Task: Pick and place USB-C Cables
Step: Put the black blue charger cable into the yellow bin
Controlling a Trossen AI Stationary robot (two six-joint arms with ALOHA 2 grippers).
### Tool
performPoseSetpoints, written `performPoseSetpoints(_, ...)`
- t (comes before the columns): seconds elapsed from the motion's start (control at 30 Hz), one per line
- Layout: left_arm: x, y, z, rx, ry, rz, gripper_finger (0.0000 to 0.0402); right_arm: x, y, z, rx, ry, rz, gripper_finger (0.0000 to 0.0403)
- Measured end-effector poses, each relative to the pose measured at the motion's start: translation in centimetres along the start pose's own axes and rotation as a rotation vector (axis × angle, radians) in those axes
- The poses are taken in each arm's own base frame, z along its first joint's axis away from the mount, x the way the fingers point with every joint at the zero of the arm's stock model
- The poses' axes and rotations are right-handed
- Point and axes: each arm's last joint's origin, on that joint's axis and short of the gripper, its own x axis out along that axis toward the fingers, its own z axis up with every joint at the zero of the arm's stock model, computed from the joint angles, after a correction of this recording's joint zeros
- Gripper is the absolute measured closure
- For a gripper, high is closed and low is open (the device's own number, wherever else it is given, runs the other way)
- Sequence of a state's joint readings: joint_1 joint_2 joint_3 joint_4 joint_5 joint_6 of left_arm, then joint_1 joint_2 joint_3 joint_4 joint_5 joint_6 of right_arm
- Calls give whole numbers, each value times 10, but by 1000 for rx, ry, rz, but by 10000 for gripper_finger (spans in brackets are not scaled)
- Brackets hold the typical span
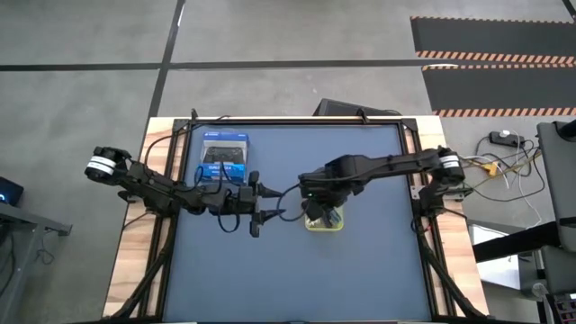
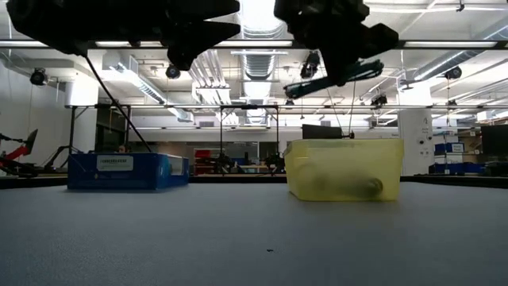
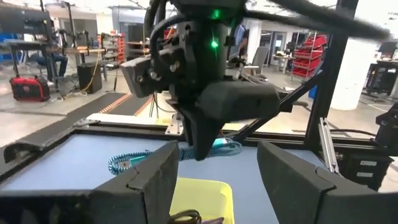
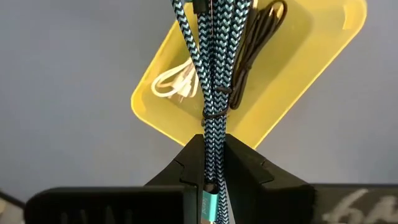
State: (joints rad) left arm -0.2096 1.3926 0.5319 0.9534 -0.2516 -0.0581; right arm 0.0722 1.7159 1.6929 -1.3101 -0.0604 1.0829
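Observation:
My right gripper [image 1: 322, 214] hovers over a yellow bin [image 1: 326, 225] and is shut on the teal-blue braided cable [image 4: 213, 74], also visible in the low view as the teal cable [image 2: 341, 79]. A white cable [image 4: 174, 84] and a black cable [image 4: 252, 50] lie on the bin's floor. The dark purple cable shows in the bin. My left gripper [image 1: 256, 211] waits open, just left of the bin at about the same height, its fingers [image 3: 155, 180] half spread and pointing at the right gripper. My right gripper pinches the teal cable bundle between its two fingers, just past the dark tie [image 4: 214, 113] toward the plug end [image 4: 208, 202]. The fingers come from above, pointing down, and lie across the bundle. The bundle is lifted clear above the bin and lies nearly level.
A blue box [image 1: 223, 157] stands at the far left of the dark mat, behind my left arm; it also shows as the blue box [image 2: 127, 171] in the low view. The mat's near half [image 1: 297, 279] is bare. A black frame [image 1: 409, 180] borders the table.

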Motion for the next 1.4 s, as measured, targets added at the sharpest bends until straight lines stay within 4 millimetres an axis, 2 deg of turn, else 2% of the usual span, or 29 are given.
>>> performPoseSetpoints(0.33, -8, 3, -14, -1, 49, 3, 198, 35, 8, 12, 34, -4, -110, 365)
performPoseSetpoints(0.57, -8, 3, -16, 4, 70, 3, 198, 52, 7, 23, 39, -101, -218, 365)
performPoseSetpoints(0.73, -8, 3, -17, 6, 78, 4, 198, 52, 3, 29, 87, -116, -227, 365)
performPoseSetpoints(1.2, -9, 3, -21, 17, 120, 6, 198, 51, 2, 30, 230, -171, -237, 365)
performPoseSetpoints(1.4, -9, 3, -21, 16, 119, 5, 198, 53, 1, 30, 241, -161, -237, 365)
